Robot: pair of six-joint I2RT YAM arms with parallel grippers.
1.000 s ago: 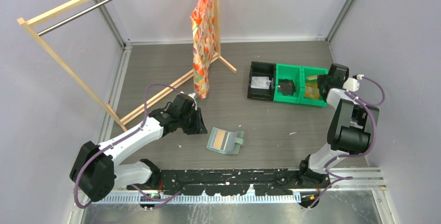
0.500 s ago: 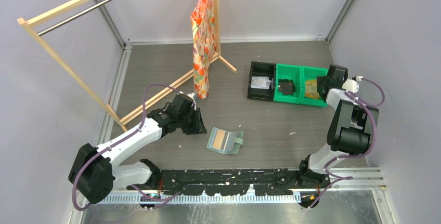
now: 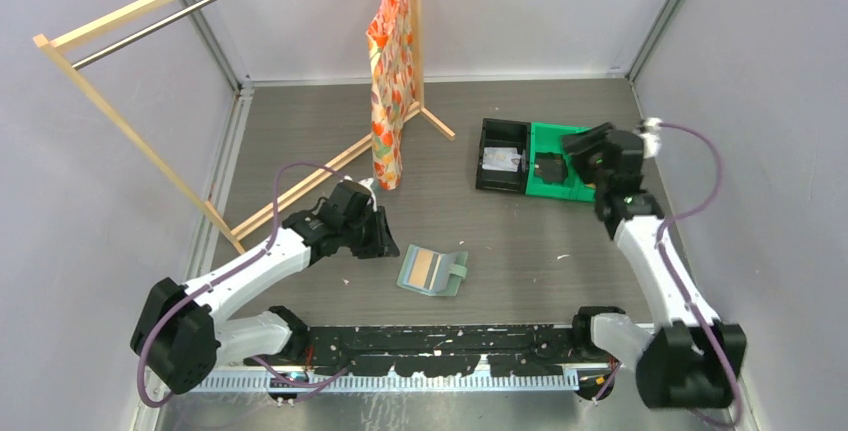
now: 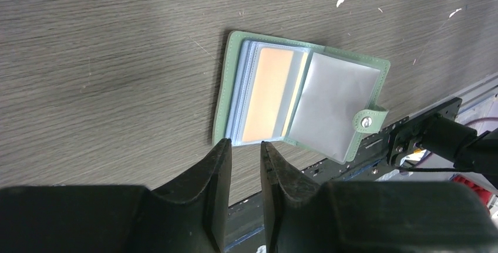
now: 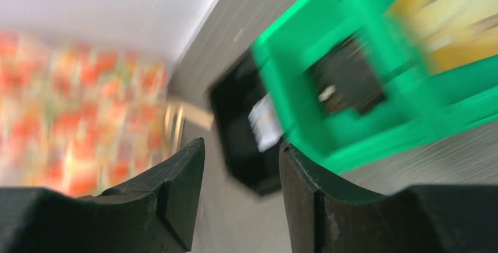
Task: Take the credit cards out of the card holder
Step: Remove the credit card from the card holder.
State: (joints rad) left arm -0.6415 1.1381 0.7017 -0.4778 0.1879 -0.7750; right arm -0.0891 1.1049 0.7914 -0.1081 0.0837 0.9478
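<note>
Seen from above, a small sage-green fabric card holder lies opened flat on the grey wood-grain surface. It is low and centre in the frame, just where it lay a second ago. The left tool hovers at its upper left, hardly moved.

In the left wrist view, that tool's fingers stand a narrow gap apart with nothing between them, just short of the holder's near edge. An orange card sits in a clear pocket, and the snap tab lies loose at the right.

Farther up and right is the change. The right tool has swung leftward off the far-right bin and now hangs over the green plastic bins, beside the black plastic bin. Its wrist view is motion-blurred, but the fingers stand moderately apart and empty. It is probably heading back for another card, so the task is unfinished.
</note>
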